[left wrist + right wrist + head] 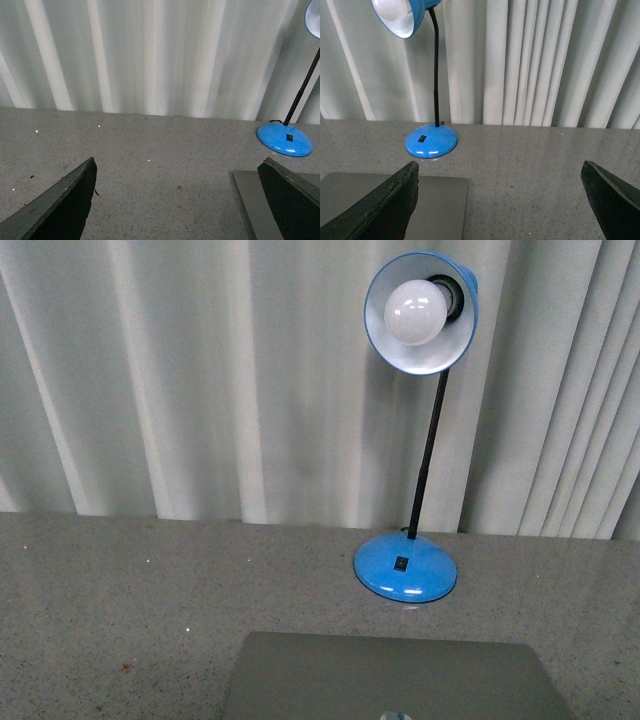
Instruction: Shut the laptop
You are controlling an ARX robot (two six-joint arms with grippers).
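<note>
Lying shut, the laptop point(395, 675) sits between both spread grippers — untouched.

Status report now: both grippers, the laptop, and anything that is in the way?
Left gripper open, empty; right gripper open, empty. Laptop lies flat, lid up, looks closed. Blue desk lamp stands behind it, apart; nothing in the way.

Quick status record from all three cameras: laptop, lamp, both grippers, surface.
laptop: lid down flat, grey top facing up, at the near edge of the front view
lamp: blue, upright behind the laptop, apart from it
left gripper: jaws wide apart, holding nothing
right gripper: jaws wide apart, holding nothing
table: grey speckled
backdrop: pale curtain
</note>
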